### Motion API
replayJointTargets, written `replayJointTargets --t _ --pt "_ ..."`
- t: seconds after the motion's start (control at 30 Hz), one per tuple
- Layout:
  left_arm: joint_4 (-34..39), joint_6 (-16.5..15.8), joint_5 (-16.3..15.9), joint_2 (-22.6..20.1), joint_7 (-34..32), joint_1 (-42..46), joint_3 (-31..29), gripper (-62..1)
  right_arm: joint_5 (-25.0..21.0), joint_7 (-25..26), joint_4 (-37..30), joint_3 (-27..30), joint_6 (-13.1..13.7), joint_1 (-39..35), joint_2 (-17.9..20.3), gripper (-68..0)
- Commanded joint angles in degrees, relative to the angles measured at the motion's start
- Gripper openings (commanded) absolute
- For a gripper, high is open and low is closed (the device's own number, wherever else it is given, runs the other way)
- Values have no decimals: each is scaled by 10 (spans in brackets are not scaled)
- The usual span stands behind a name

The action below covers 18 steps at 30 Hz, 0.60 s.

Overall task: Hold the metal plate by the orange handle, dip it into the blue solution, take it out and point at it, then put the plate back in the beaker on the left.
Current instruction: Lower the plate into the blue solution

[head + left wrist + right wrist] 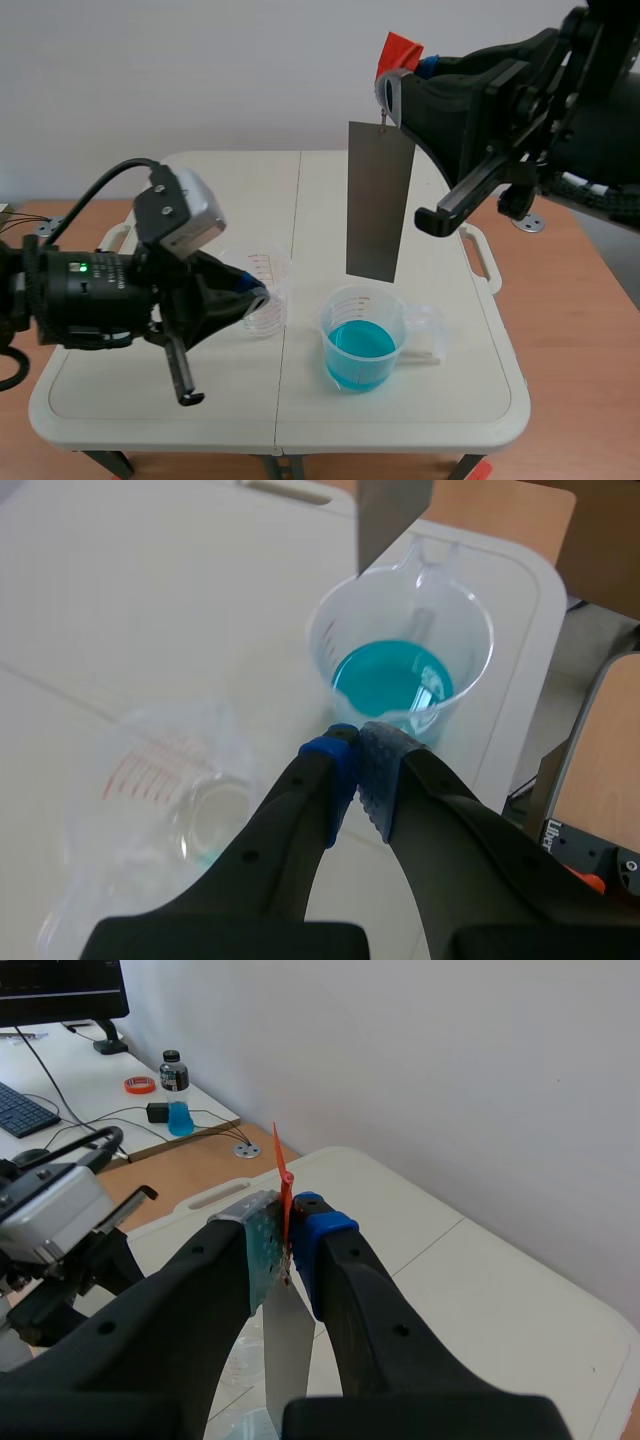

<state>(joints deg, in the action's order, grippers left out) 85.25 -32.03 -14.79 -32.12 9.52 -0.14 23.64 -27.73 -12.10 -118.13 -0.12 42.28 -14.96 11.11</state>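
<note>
- Hanging from the right gripper (392,90), the metal plate (380,200) was upright and well clear of the table (150,400). Its lower edge stood just above the rim of the beaker of blue solution (362,338), and no part of it was in the liquid.
- The plate was a thin, flat, dull grey rectangle with its long side vertical. It was slung by a small link from the orange handle (401,50), a thin orange-red tab. No drops or tint could be made out on its face.
- The right gripper's fingers were pinched on the orange handle, and the tab's edge stood up between the pads (262,1245).
- Progress, as judged: the grasp by the handle was done and the plate was out of the solution. Whether it had been dipped could not be told. The return to the left-hand beaker was not yet done.
- The left gripper (350,745) had its fingers pressed together on nothing. Its tips lay beside the empty clear beaker (272,272), the one with red graduations, and were aimed toward the blue beaker and the plate's lower end. This pose was consistent with the pointing step.
- The blue solution (392,685) filled only the lower part of its beaker.
</note>
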Motion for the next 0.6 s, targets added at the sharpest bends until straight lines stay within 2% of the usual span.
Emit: replayJointTargets --t 0.0,0.27,0.43,0.57 --pt "7 -1 -4 -24 -20 27 -25 -582 -10 10 -14 -2 4 7 3 -660" --pt "7 15 -6 -116 -99 181 -158 -582 -10 9 -14 -2 4 7 3 -660" --pt "7 15 -11 -151 -102 277 -250 -582 -10 8 -13 -2 4 7 3 -660" --pt "7 52 -21 -177 -102 364 -296 -582 -10 4 -13 -2 4 7 3 -660"
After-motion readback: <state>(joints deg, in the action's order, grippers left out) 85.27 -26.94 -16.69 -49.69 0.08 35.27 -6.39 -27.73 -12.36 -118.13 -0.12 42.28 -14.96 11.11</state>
